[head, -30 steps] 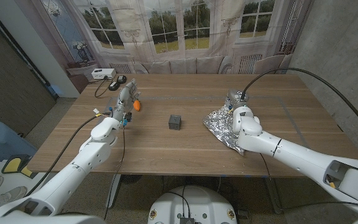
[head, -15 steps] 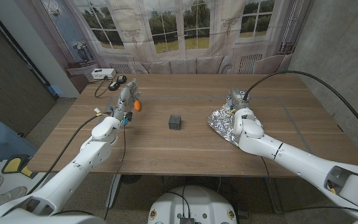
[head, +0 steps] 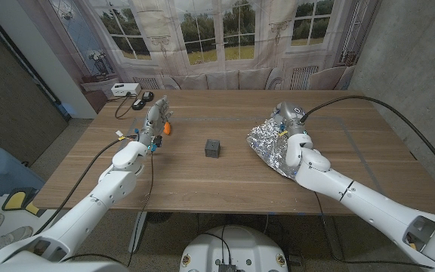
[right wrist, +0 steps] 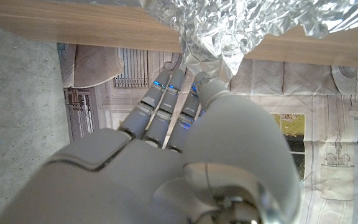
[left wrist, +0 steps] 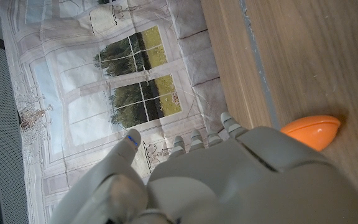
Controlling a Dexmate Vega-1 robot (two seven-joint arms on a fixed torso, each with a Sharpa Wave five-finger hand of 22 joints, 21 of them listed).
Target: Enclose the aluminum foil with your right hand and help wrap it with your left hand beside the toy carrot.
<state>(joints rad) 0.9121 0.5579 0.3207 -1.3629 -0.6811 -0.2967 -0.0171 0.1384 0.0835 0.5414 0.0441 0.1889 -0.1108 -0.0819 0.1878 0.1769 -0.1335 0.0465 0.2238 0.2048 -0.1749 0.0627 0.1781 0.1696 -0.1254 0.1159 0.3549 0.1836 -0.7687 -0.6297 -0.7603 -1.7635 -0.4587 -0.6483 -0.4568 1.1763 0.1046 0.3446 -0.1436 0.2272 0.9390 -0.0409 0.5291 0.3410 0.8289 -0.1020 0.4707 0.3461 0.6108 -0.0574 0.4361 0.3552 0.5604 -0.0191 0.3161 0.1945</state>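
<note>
Foil at right of centre in the head view looks light, crinkly and easily torn, so I'm holding its raised far edge gently with my right hand, while my left hand, open and empty, waits beside the carrot.

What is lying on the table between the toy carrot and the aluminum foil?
In the head view, a small dark cube sits between the toy carrot and the aluminum foil; otherwise bare wood.
</note>
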